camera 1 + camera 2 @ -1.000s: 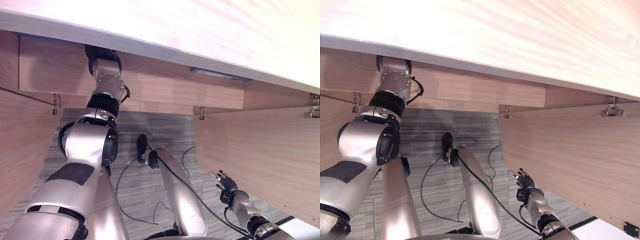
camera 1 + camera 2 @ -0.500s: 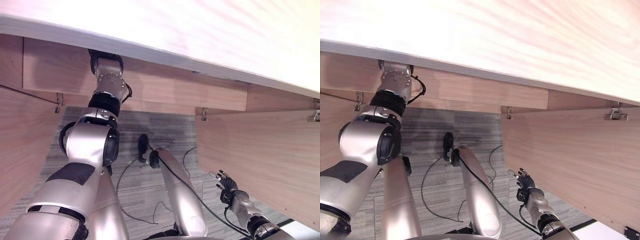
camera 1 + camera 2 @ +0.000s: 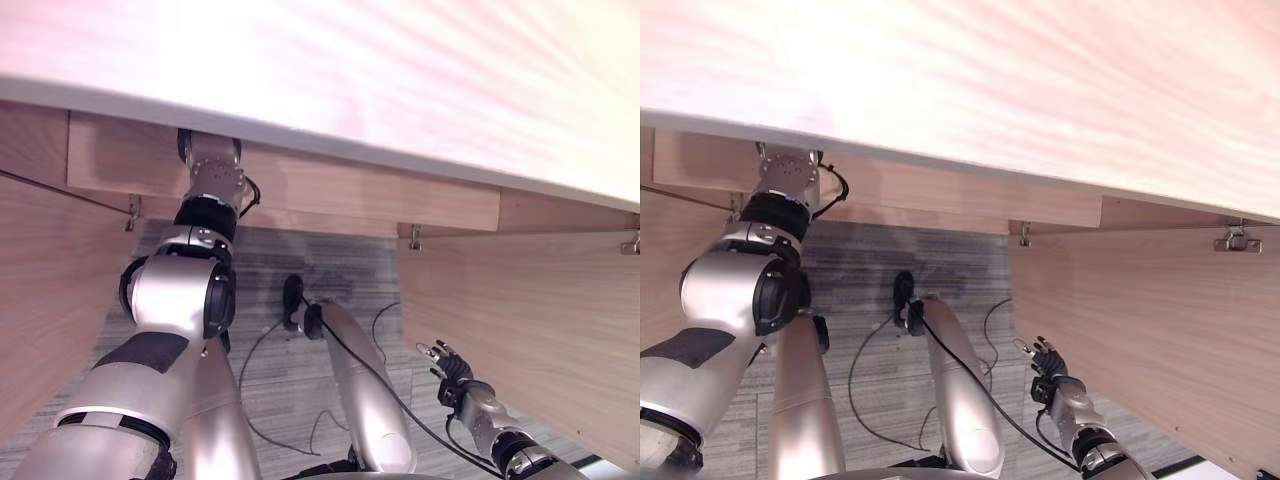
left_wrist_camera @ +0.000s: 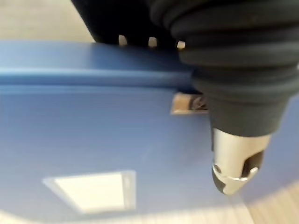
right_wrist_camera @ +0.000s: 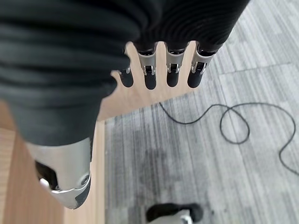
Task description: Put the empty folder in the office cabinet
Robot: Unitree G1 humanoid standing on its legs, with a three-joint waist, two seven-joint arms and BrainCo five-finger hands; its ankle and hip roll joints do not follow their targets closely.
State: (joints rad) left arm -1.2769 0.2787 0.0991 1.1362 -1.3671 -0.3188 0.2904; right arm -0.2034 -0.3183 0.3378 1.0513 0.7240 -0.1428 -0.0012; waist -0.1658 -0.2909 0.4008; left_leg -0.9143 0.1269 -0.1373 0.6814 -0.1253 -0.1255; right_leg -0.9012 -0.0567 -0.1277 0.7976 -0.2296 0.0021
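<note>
No readable text, number or sign anywhere. Just a blank pale label (image 4: 93, 190) on the blue folder (image 4: 84, 130), with no writing to make out on it.

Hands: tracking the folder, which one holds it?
The left hand, up in the cabinet: its thumb lies across the blue folder, fingers behind its edge. The right hand hangs low by the door, fingers straight, empty.
</note>
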